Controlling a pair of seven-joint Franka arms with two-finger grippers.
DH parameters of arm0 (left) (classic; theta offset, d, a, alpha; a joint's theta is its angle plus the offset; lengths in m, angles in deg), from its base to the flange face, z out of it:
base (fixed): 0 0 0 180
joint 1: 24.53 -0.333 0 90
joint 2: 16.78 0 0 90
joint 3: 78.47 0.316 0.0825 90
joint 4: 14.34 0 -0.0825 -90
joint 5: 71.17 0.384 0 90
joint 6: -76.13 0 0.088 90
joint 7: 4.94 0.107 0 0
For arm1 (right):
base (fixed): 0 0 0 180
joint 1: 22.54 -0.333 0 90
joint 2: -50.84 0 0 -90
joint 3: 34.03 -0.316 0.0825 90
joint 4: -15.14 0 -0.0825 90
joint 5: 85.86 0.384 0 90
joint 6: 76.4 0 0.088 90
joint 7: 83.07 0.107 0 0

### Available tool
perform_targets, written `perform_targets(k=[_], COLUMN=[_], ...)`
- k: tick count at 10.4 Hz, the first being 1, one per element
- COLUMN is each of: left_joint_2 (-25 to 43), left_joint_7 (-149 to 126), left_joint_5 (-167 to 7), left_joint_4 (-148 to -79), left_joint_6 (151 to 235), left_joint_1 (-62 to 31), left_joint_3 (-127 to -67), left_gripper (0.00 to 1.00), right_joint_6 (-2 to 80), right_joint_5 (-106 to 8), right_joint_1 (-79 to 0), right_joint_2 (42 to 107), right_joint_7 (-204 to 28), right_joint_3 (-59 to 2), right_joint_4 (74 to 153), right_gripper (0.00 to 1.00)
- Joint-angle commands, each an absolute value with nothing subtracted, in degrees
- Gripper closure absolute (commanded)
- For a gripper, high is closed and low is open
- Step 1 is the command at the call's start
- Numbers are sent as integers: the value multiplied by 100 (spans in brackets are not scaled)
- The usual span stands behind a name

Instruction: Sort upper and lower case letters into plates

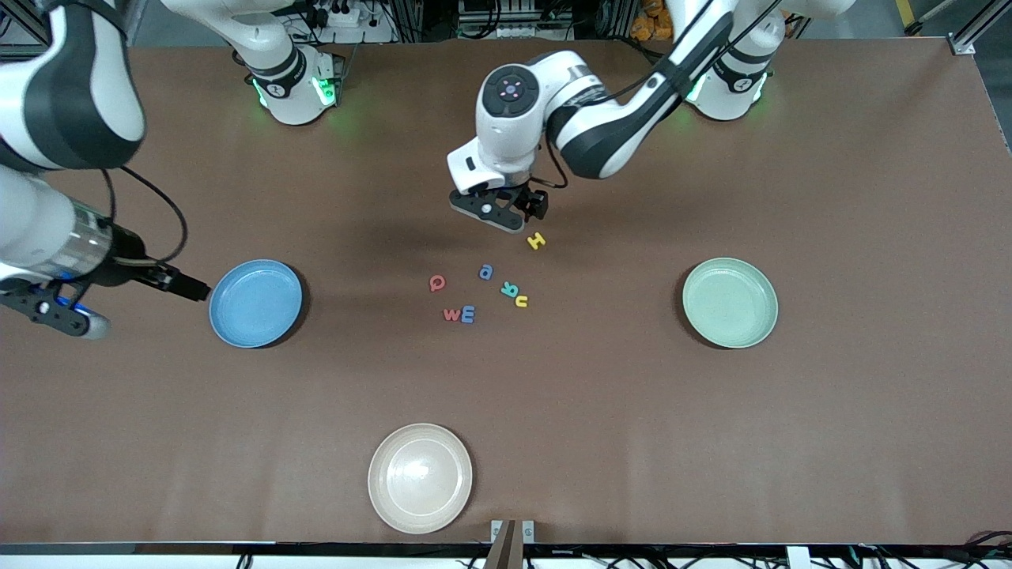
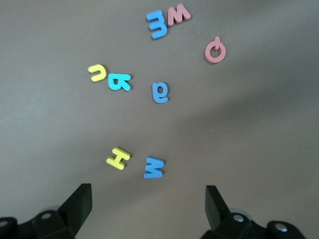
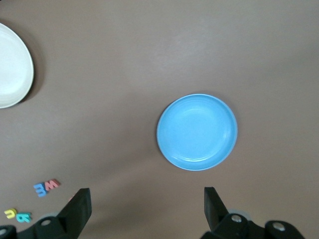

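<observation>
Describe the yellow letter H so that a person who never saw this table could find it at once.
Start from the brown table and find the small cluster of letters midway between the blue plate and the mint green plate. The left gripper is over the cluster's edge nearest the robots' bases. The yellow H lies there, the only yellow capital; the yellow u is lower case and nearer the front camera.

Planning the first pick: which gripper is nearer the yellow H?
Left. The left gripper is moving, open, well above the yellow H; the right gripper is moving near the blue plate.

Bare table rings the clustered letters; only the left gripper hangs over them
</observation>
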State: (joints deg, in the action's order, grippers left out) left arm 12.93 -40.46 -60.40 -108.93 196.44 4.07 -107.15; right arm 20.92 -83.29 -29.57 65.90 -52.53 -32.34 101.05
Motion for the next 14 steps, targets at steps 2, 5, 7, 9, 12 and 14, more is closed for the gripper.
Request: perform_targets(k=[2, 5, 7, 9, 12, 14], left_joint_2=[1609, 1609, 1670, 1924, 2180, 2233], left_joint_7=[-4247, -4247, -4247, -4473, -4844, -4844], left_joint_5=[-5388, -5280, -5149, -4807, -4384, -4383], left_joint_4=[-11432, -12077, -12236, -12219, -12192, -12183], left_joint_6=[20458, 21069, 21087, 21262, 21420, 21517], left_joint_1=[466, 404, 386, 430, 465, 474], left_joint_3=[-10739, -10783, -10844, -10845, -10853, -10853], left_gripper=[0, 0, 7, 12, 14, 14], right_joint_6=[2834, 3231, 3502, 3872, 3908, 3926], right_joint_5=[-8226, -7892, -7936, -7953, -7979, -7971], right_joint_1=[-3299, -3432, -3712, -3976, -4178, -4267], right_joint_2=[7306, 7623, 7860, 8054, 8571, 8836], right_joint_7=[-4144, -3134, -2143, -1253, -627, -337], right_joint_3=[-3218, -3209, -3209, -3209, -3201, -3200], right_joint_4=[9942, 9916, 9898, 9855, 9400, 9239], right_gripper=[0, 0, 0, 0, 0, 0])
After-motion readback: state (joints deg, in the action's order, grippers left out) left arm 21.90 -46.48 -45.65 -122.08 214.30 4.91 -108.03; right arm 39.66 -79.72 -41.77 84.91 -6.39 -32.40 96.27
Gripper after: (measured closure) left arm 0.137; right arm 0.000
